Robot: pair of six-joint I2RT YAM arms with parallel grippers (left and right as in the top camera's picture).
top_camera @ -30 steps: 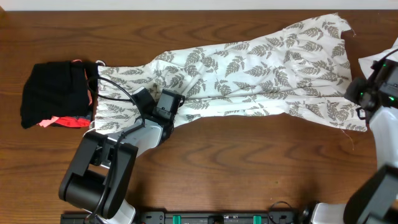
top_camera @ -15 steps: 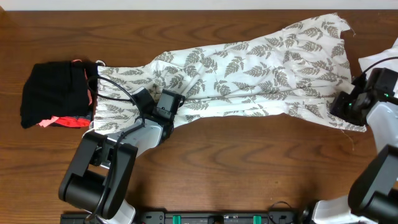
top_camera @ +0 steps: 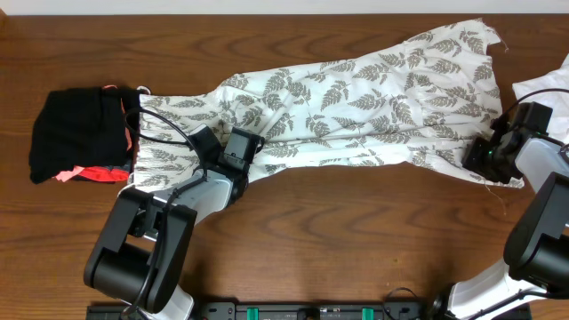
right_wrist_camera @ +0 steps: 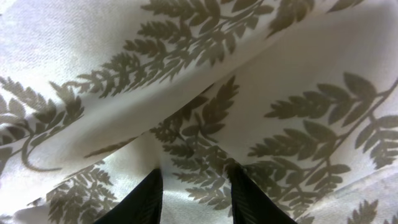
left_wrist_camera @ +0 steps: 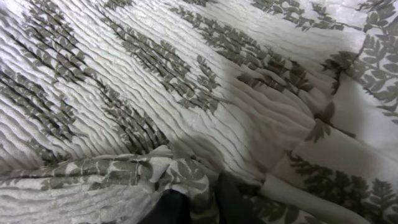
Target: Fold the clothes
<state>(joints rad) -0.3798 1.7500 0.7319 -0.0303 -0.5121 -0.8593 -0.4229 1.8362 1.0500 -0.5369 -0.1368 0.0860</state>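
There are one fern-print dress (top_camera: 356, 98), one black bundle (top_camera: 76, 133), one plain white cloth (top_camera: 544, 87), one left arm (top_camera: 147, 244), one right arm (top_camera: 544, 233).

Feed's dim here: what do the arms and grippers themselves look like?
Left arm and right arm: bulky black joints linked by pale grey-white segments. A thin black cable loops from the left one over the dress. Left gripper and right gripper have plain black tapered fingers. No markings visible.

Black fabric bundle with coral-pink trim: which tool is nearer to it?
Left. The left tool is on the fern-print white fabric dress near the black fabric bundle; the right tool is at the dress's far hem.
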